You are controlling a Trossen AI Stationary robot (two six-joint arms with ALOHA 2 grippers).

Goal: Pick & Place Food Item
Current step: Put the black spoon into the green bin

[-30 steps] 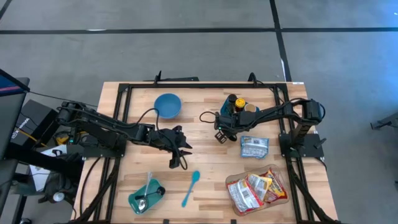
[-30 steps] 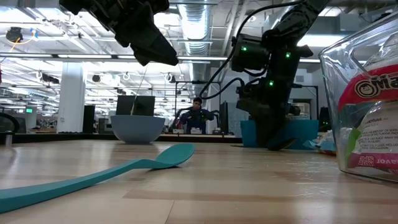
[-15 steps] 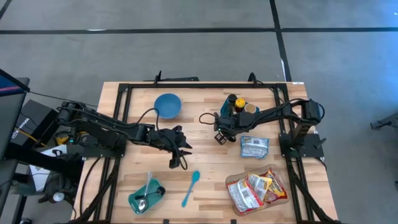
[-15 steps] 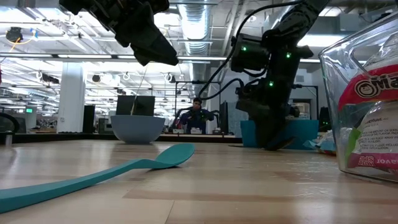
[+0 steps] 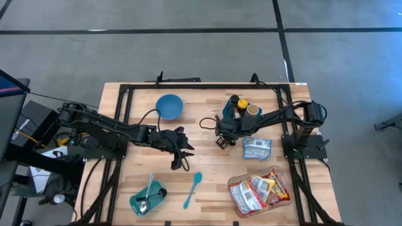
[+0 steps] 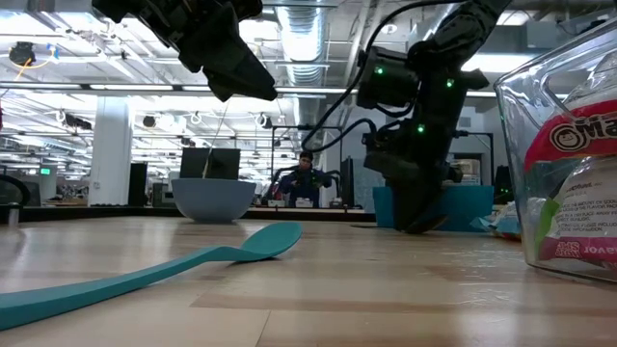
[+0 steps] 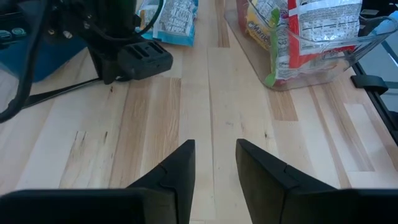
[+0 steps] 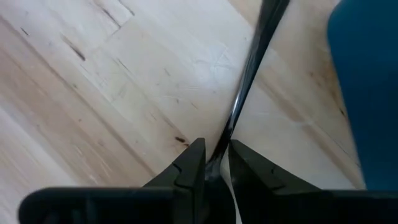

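— What sits around the right gripper [image 5: 220, 141]?

— It is low on the table [image 5: 207, 157], just in front of the teal bin [image 5: 226, 110] that holds some bottles. The food packet [image 5: 256, 148] lies flat on the wood just to its side, towards the right arm's base. Nearer the front edge is a clear container [image 5: 233, 188] with more packets in it.

— Are its jaws clenched?

— Nearly together, pinching a thin dark strip [image 8: 249, 74] that runs out ahead of them. I cannot tell what the strip is.

— And the left gripper [image 5: 178, 164]?

— It hangs above the middle of the table, jaws parted a little with only bare wood showing between them. A blue bowl [image 5: 169, 105] is behind it. A teal spoon [image 5: 193, 189] and a teal dish [image 5: 158, 194] lie in front of it.

— Anything in the way of the packet?

— Nothing lies on it; the right gripper and the bin are its close neighbours.

— What has changed from a second ago?

— The right gripper has slid a little away from the bin, towards the table's middle. The left arm and everything on the table are where they were.
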